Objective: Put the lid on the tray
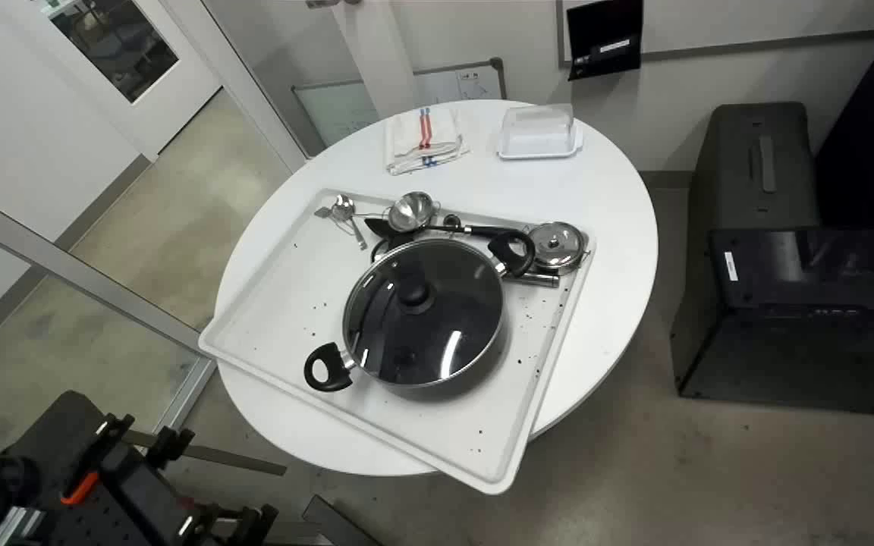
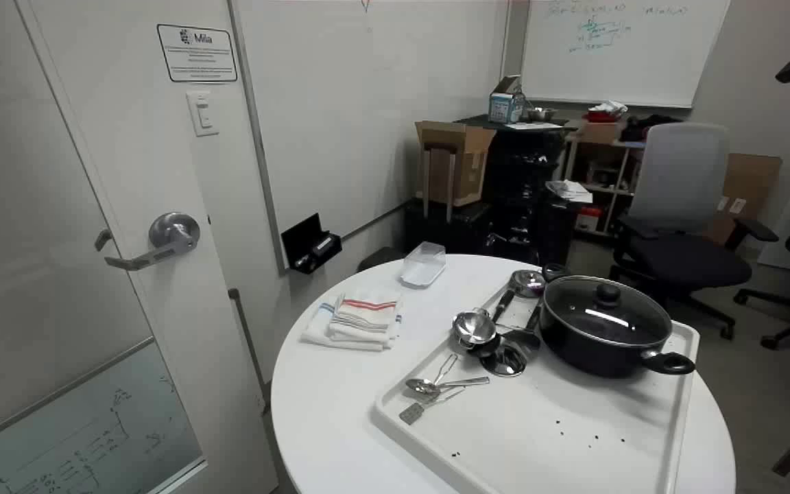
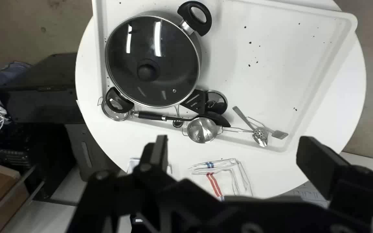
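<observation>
The lid [image 1: 444, 334] is round dark see-through glass with a thin metal rim and black knob. It lies flat on a black two-handled pot [image 2: 583, 360], covering its mouth; it also shows in an exterior view [image 2: 594, 322] and at upper left in the wrist view [image 3: 163, 68]. The pot stands on the white tray [image 1: 278, 303], which also shows in an exterior view [image 2: 539, 432] and the wrist view [image 3: 283, 64]. My gripper [image 3: 233, 142] is wide open in the wrist view, with nothing between its fingers, above and apart from the table and lid.
On the tray beside the pot lie a small strainer [image 1: 410, 212], spoons [image 2: 426, 386], black utensils and a small metal lid [image 1: 556, 244]. A folded towel [image 1: 425, 140] and clear-covered dish [image 1: 539, 133] stand behind on the round table [image 1: 611, 220]. Dark machine parts [image 1: 133, 493] show lower left.
</observation>
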Robot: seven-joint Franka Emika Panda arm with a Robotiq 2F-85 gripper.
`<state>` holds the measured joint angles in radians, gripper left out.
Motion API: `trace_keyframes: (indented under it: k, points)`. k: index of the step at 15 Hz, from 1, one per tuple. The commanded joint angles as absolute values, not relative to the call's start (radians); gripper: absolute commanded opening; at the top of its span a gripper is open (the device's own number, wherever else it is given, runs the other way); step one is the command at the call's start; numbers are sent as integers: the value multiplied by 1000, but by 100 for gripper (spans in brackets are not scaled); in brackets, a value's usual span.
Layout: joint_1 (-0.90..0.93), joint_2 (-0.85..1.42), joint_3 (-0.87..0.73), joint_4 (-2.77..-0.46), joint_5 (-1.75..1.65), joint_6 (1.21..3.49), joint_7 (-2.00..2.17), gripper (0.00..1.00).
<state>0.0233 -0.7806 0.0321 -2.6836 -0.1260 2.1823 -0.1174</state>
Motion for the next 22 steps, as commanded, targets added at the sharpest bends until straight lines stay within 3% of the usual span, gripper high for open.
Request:
trace_keyframes:
  k: [1,13,22]
  points:
    - [30,-780,27,-2682,-131,2180,-113,100]
    - [30,-775,27,-2680,-132,2181,-113,100]
    - [18,-532,-32,-2606,-96,2268,-124,100]
